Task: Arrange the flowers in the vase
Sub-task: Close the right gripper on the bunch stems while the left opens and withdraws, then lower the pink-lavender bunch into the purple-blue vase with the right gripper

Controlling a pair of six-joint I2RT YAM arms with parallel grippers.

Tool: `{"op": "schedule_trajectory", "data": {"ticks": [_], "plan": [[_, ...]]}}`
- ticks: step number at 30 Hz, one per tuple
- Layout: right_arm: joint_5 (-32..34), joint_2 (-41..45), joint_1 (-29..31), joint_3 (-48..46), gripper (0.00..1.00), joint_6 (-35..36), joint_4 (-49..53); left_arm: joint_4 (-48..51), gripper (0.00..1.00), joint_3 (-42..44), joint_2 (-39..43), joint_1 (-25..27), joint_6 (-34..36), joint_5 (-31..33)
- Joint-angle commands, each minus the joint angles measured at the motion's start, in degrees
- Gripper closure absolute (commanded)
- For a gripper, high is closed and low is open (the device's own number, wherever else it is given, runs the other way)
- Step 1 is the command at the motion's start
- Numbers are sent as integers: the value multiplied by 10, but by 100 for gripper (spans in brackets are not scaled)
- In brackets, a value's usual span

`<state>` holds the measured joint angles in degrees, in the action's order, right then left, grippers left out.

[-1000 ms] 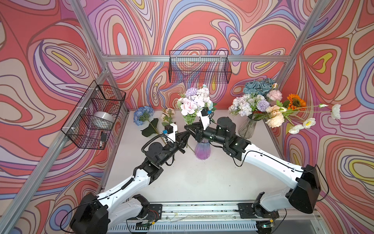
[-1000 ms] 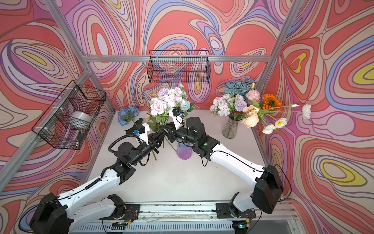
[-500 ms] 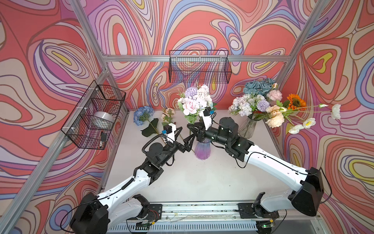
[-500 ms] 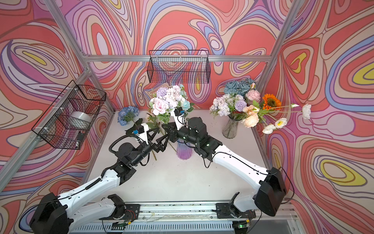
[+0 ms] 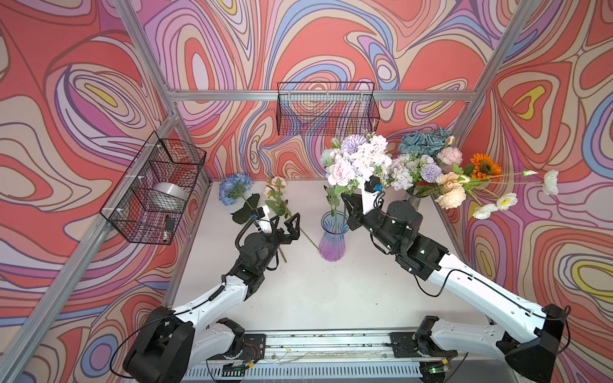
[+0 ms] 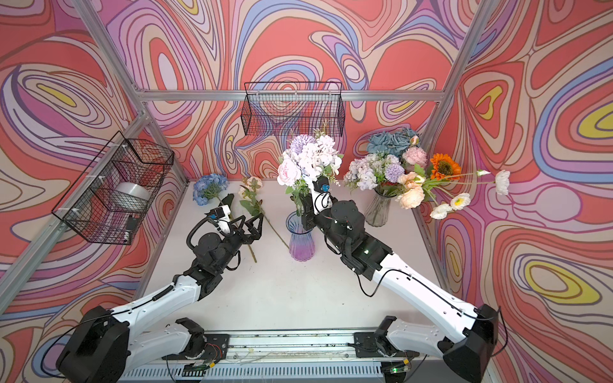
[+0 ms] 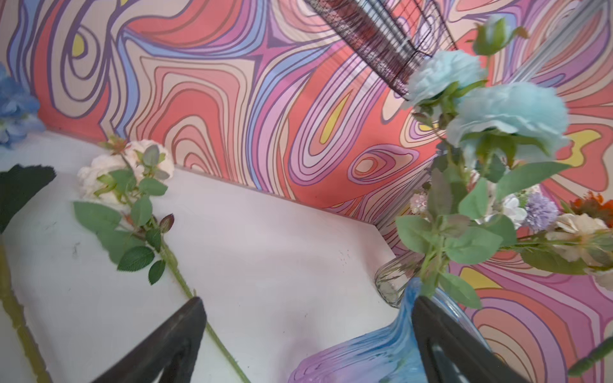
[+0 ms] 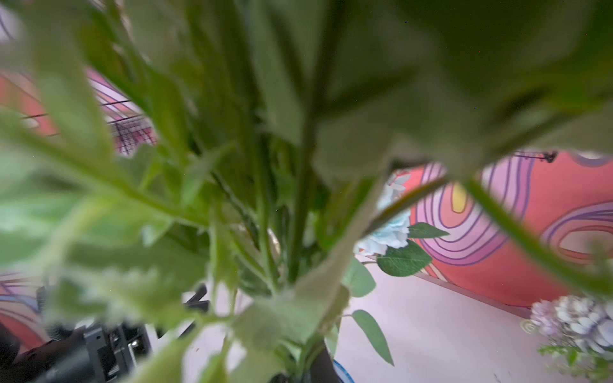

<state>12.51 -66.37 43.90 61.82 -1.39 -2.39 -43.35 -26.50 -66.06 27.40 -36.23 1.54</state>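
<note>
Purple vase [image 5: 331,243] stands upright mid tabletop [image 5: 315,291]. One light-blue spray [image 7: 507,109] stands in it, stem down thru the mouth.

Left pincer [image 5: 286,223] [image 6: 252,223] sits at 9 o'clk of the vase, near but apart. Its jaws are spread wide w/ nothing btwn them. In the left wrist view the gap shows tabletop & the cream rose's stem, w/ the vase wall by one jaw.

Right pincer [image 5: 348,207] is at 1 o'clk of the vase, just beside the mouth. Its jaws are clamped tight on the stems of a big bunch [image 5: 360,162] w/ pink, white & lilac blooms. The bunch stands approx upright above the pincer, heads at 12–1 o'clk of the vase in both top views. The right wrist view is mostly blurred stems & leaves [image 8: 265,199]. Can't tell if the stem ends are inside the mouth.

Other flowers:
- Blue hydrangea [image 5: 235,187] & cream rose spray [image 5: 277,185] lie flat on the tabletop at 10 o'clk of the vase, near the back wall.
- The rose stem passes on the tabletop below the left pincer's open jaws.
- Clear vase [image 5: 413,199] stands at 2 o'clk, back-right corner, well apart from the purple vase. It is packed w/ blue, pink, lilac, peach, orange & white blooms.
</note>
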Motion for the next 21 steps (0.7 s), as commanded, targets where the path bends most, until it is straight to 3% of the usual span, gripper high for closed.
{"op": "schedule_trajectory", "data": {"ticks": [1,11,17,21], "plan": [[36,-11,-2,-32,100,26,-59,-21,1,-2,-4,-3,-41,-9],[-41,-92,-2,-69,100,13,-111,3,1,-12,-11,-4,-38,-3],[-55,-134,-1,-55,100,-8,-50,31,1,-13,-15,-6,-38,16],[-50,-137,-1,-61,90,-20,-21,62,2,-21,-21,-8,-44,29]]}}
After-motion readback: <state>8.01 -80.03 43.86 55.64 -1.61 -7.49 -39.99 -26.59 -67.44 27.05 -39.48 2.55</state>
